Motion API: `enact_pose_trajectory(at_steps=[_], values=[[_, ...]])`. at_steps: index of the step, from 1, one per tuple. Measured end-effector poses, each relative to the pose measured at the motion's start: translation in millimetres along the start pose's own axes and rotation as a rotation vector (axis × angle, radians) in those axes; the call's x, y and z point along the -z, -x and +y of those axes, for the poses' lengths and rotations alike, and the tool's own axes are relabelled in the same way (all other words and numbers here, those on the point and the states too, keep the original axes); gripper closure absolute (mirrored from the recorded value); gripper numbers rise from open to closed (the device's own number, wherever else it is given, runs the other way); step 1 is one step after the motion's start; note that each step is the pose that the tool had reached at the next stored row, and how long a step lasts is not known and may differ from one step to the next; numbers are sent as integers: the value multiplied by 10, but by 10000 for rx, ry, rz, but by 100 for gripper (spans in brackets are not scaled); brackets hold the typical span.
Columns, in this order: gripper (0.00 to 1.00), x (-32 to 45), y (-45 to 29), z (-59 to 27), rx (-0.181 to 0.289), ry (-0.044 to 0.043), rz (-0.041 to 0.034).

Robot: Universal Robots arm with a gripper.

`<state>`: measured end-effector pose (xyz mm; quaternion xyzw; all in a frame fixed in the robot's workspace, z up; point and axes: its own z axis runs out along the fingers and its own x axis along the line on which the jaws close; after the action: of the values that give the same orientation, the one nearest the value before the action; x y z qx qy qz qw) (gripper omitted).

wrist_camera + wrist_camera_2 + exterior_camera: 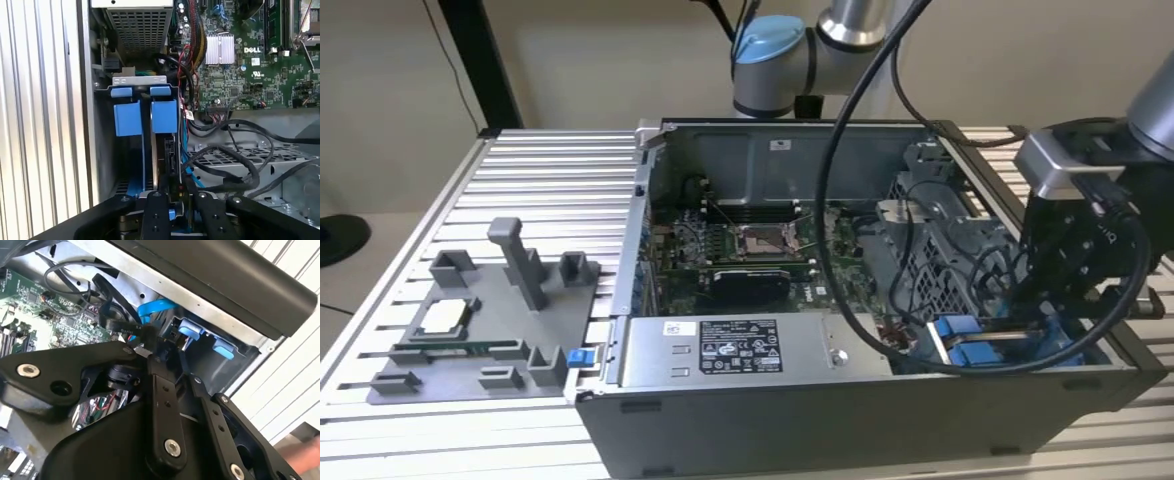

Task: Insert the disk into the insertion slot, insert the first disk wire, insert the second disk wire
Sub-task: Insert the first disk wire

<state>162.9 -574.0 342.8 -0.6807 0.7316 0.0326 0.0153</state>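
Observation:
The disk point(165, 150) stands edge-up in the insertion slot point(135, 81), its blue carrier tab point(164, 115) beside another blue tab point(127, 118). In the exterior view the blue carriers point(974, 345) sit at the case's front corner on that view's right, with my gripper point(1047, 320) reaching down just behind them. My gripper point(178, 194) hangs over the disk's rear edge, its fingers point(156, 210) opening. They let go of a black disk wire connector point(146, 333) at the disk's socket. A blue flat wire point(150, 307) loops just past it.
The grey power-supply box point(720, 350) lies along the case's front wall. Loose black cables point(235, 160) cross the metal cage beside the bay. The motherboard point(747, 250) fills the case's middle. A grey fixture tray point(467, 330) with upright pegs stands on the slatted table on the exterior view's left.

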Motion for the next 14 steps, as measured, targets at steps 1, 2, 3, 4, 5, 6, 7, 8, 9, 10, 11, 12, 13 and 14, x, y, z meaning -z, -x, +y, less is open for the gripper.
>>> enact_pose_trajectory(at_steps=[1, 2, 3, 4, 5, 6, 7, 8, 9, 10, 11, 12, 13, 14], values=[[0, 42, 3, 1, 0, 0, -1], [0, 85, 6, 2, 1, 0, 2], [0, 128, 9, 3, 1, 0, 4], [0, 170, 11, 4, 1, 0, 5], [0, 205, 14, 5, 1, 0, 4], [0, 247, 17, 6, 1, 0, 2], [0, 289, 19, 7, 1, 0, 5], [0, 327, 22, 9, 0, 0, 5], [0, 357, 24, 9, 0, 0, 4], [0, 389, 27, 10, 1, 0, 3], [0, 414, 29, 11, 3, -1, 6], [0, 427, 33, 12, 6, 0, 4], [0, 430, 38, 11, 12, 0, 3], [0, 430, 43, 7, 20, 2, 2]])
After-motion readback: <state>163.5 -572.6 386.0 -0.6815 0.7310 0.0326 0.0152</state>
